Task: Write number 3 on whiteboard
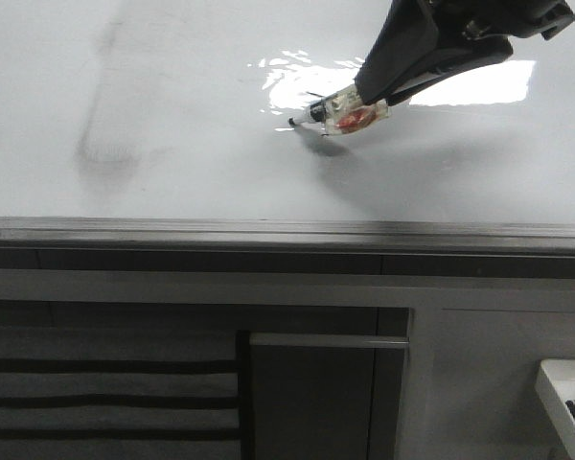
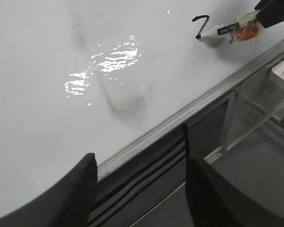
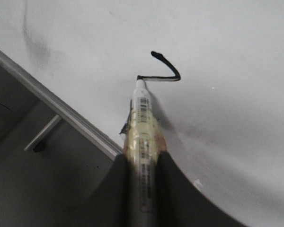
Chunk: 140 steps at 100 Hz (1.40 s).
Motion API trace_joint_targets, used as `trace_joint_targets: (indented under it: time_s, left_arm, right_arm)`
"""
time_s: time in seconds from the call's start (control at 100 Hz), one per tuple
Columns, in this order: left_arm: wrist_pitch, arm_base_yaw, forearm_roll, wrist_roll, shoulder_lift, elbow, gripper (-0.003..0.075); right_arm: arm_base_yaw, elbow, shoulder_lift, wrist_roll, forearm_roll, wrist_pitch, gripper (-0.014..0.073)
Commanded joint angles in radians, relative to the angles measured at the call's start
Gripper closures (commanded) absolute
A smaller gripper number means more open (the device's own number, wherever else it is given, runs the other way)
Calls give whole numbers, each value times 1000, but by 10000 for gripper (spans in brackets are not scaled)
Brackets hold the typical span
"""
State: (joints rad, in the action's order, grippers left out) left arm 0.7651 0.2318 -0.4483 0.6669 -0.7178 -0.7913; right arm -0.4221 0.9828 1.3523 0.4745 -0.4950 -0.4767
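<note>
A glossy whiteboard (image 1: 172, 105) lies flat as the work surface, its grey metal edge (image 1: 268, 228) running along the near side above dark cabinet fronts, with bright glare (image 1: 297, 86) and a faint grey smudge (image 1: 101, 144) on the white.

The right gripper (image 3: 143, 189) has its dark fingers pressed against both sides of a marker pen (image 3: 143, 137), a pale barrel wrapped in yellowish tape with a barcode label, held at a low slant so that the tip touches the board. From that tip runs the number 3 (image 3: 163, 68), so far only a thin black hook: a short start, a bend, then a flat stroke back to the pen. In the left wrist view the same stroke (image 2: 201, 24) shows near the far part of the board, well in from the metal edge.

The left gripper (image 2: 139, 189) hangs off the board's edge, over the cabinet, well apart from the writing; its fingers stand spread with nothing between them.

Judging by the stroke, the upper bowl of the figure looks drawn and the lower bowl remains. The next move likely calls for curving the tip out and back again with steady contact, neither lifting nor dragging the slanted pen sideways.
</note>
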Motion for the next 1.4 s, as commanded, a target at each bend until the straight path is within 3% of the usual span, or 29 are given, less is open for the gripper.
trace_joint_targets:
  time_s: [0.0, 0.2, 0.43, 0.56, 0.66, 0.84, 1.199, 1.389]
  left_arm:
    - [-65, -1, -30, -12, 3, -27, 344]
    - [-65, -1, -24, -12, 3, -27, 344]
    - [-65, -1, -24, -12, 3, -27, 344]
    - [-65, -1, -24, -5, 3, -27, 344]
    - [-59, 11, -48, 44, 3, -27, 344]
    - [3, 123, -57, 108, -48, -55, 344]
    - [41, 400, -57, 212, -326, -184, 344]
    - [4, 487, -57, 258, -448, -259, 344]
  right_arm:
    - [42, 25, -20, 2, 32, 47, 626]
    - [61, -31, -58, 2, 34, -50, 626]
    - [-53, -29, -3, 2, 17, 118, 626]
    - [-59, 46, -13, 8, 17, -8, 626]
    - [-84, 58, -75, 116, 17, -138, 626]
    - [-126, 58, -201, 333, 17, -298, 626]
    - [-182, 59, -259, 609, 17, -302, 626]
    - [-206, 59, -259, 636, 17, -249, 626]
